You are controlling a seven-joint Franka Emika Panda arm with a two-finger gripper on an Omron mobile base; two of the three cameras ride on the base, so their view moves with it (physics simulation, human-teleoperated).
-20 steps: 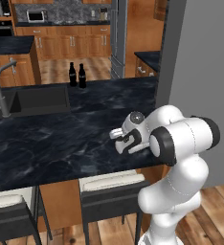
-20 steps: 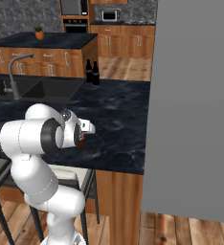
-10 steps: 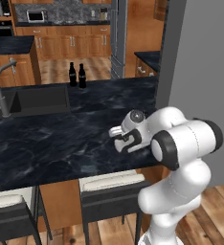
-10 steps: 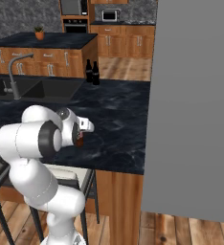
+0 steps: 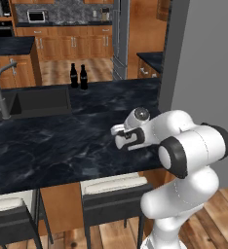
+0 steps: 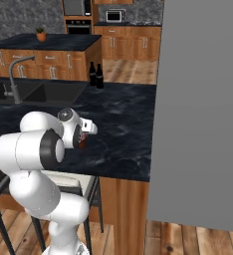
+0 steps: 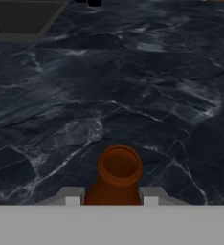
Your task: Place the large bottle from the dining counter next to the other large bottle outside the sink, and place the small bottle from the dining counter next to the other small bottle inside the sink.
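Note:
My gripper (image 7: 112, 198) is shut on the small bottle (image 7: 118, 171), an amber-brown glass one whose open neck rises between the fingers. It hangs low over the near right part of the dining counter (image 5: 57, 146). From the sides I see the gripper (image 5: 127, 140) (image 6: 81, 138) and the small bottle (image 6: 82, 143) under the hand. Two black large bottles (image 5: 78, 76) (image 6: 96, 74) stand side by side at the counter's far edge, just right of the sink (image 5: 38, 99) (image 6: 44, 92). The other small bottle is hidden.
A grey gooseneck faucet (image 5: 4, 92) (image 6: 16, 74) stands at the sink's left. A tall grey panel (image 5: 203, 58) (image 6: 203, 99) closes off the right side. Dark stools with pale cushions (image 5: 111, 189) (image 6: 63, 182) sit under the counter's near edge.
The arm's elbow has shifted slightly. The gripper stays shut on the small bottle and has barely moved.

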